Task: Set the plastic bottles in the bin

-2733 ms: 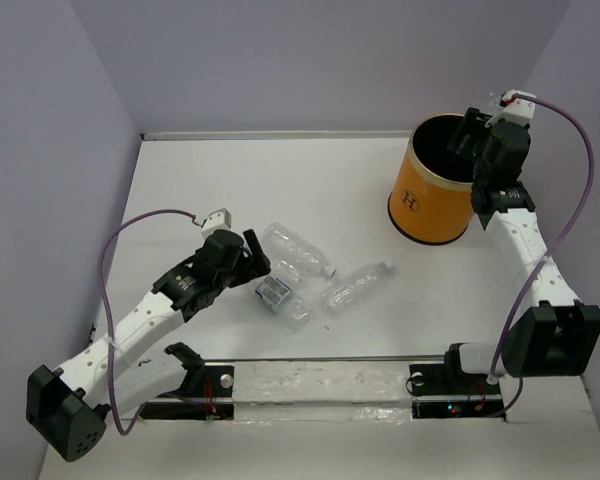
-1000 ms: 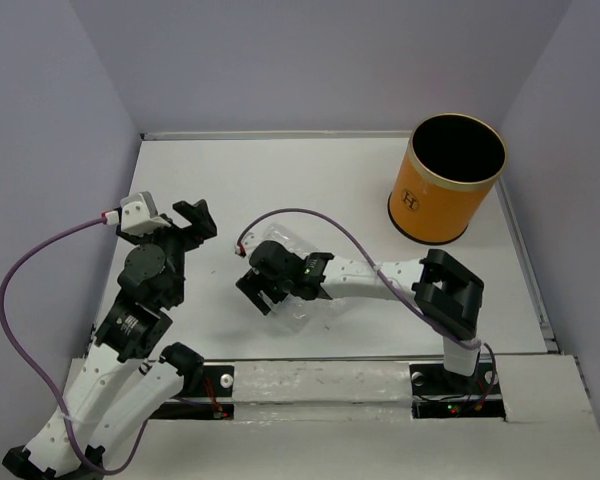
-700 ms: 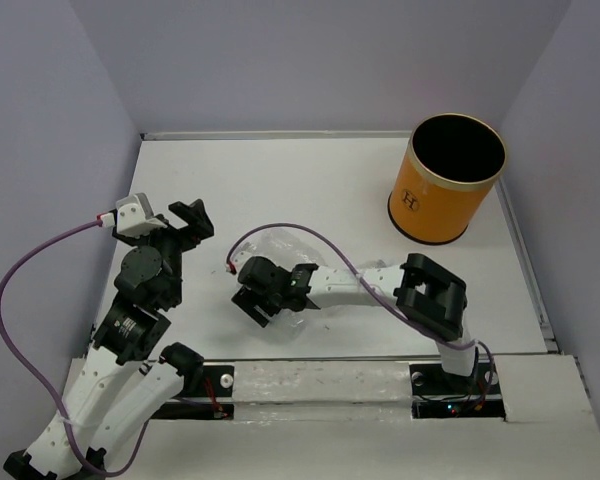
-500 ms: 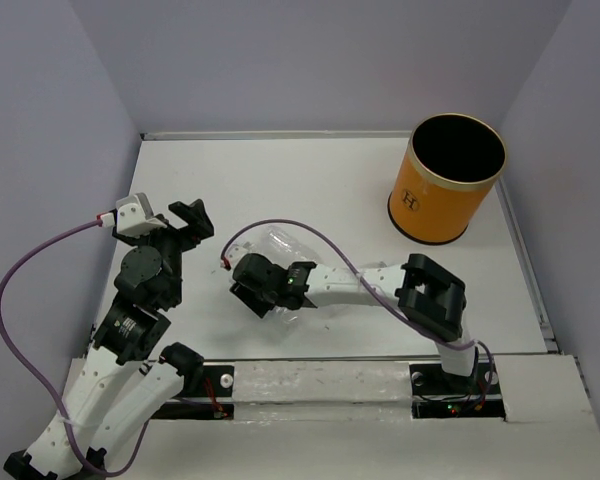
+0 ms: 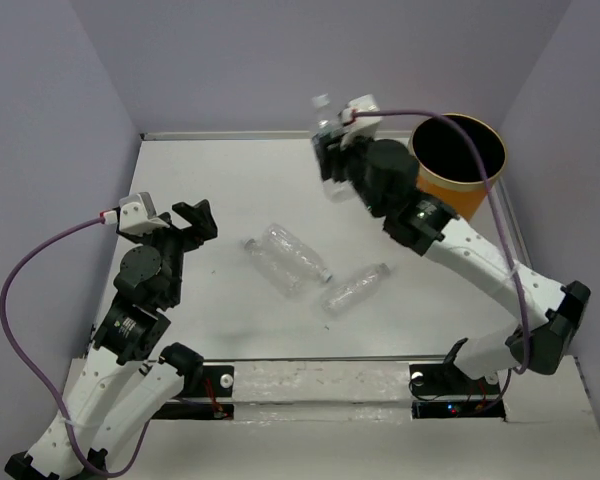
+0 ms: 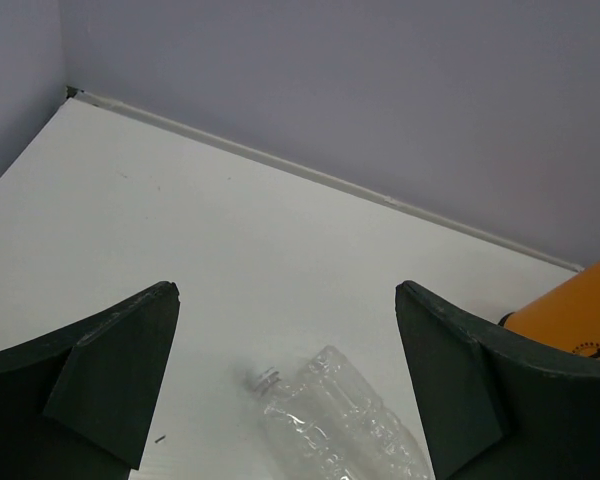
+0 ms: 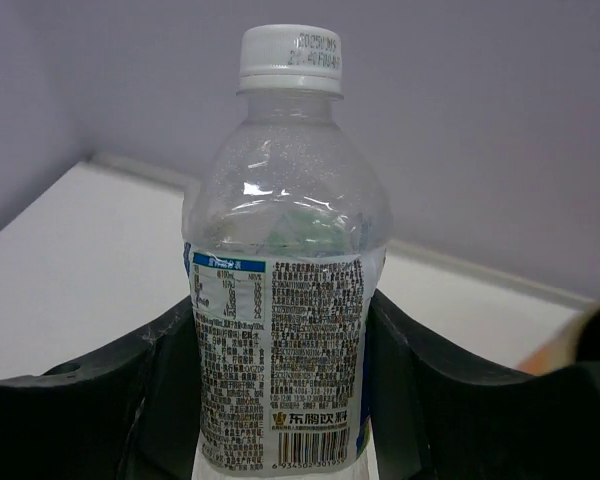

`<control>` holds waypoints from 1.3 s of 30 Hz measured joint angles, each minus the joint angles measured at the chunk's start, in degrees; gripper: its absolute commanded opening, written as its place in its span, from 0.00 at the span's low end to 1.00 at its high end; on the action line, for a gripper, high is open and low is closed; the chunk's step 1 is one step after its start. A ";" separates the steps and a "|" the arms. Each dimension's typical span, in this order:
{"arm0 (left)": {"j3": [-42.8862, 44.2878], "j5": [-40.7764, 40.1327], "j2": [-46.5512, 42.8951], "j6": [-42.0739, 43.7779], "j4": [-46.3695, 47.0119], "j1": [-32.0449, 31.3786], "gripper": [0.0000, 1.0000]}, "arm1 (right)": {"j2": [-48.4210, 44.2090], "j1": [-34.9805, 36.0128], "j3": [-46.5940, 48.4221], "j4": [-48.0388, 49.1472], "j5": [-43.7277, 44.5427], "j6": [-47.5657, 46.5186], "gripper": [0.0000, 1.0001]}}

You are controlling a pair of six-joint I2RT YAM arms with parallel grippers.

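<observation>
In the top external view, the right tool (image 5: 333, 165) was clamped on the held bottle (image 5: 328, 150). It was upright in the air, cap up, just left of the bin (image 5: 458, 192) and about level with its rim. The bin's black mouth stood unobstructed. What looked like three lying bottles (image 5: 298, 256) rested on the counter (image 5: 230, 180), well apart from the bin on its near-left side. The left tool (image 5: 193, 222) hung farther from the bin still, jaws spread and gripping nothing.

In the left wrist view, that tool's wide-set fingers (image 6: 110, 370) framed one of the lying bottles (image 6: 332, 420). An orange sliver of the bin (image 6: 570, 320) showed at the right edge.

In the right wrist view, the fingers (image 7: 80, 400) pressed both sides of the held bottle's (image 7: 280, 340) labelled waist, and its white cap (image 7: 290, 60) was on. The bin's blurred rim and black mouth showed at the right, with some orange.

The step in hand was probably the carry to the bin. To do it well, the arm would need to bring the bottle sideways until it sat wholly over the black mouth, with its base above the pale rim so the bin was not knocked. The thin plastic could slip or spring, so the squeeze should hold until the bottle was centred — then release low, so that it did not bounce out.
</observation>
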 measured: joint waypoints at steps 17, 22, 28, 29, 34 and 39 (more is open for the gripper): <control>0.00 16.26 6.49 -0.28 0.68 0.74 0.99 | 3.23 -51.17 -5.03 13.35 -5.86 8.48 1.00; 0.79 28.94 14.62 0.85 2.14 0.72 0.99 | -0.59 -51.08 -6.32 10.73 -11.78 11.85 0.91; 1.70 33.55 22.05 2.05 -0.70 0.72 0.99 | -12.79 -43.87 -11.37 9.81 -22.16 17.16 0.93; 1.70 32.70 21.05 2.08 -0.85 0.74 0.99 | -14.75 -38.69 -13.22 9.46 -22.97 18.03 0.98; 1.66 26.86 12.35 2.10 0.15 0.74 0.99 | -22.18 -22.97 -32.02 6.80 -21.64 26.49 1.00; 1.66 25.99 8.96 2.10 1.92 1.11 0.99 | -35.01 -23.91 -55.89 -1.97 -15.80 42.69 1.00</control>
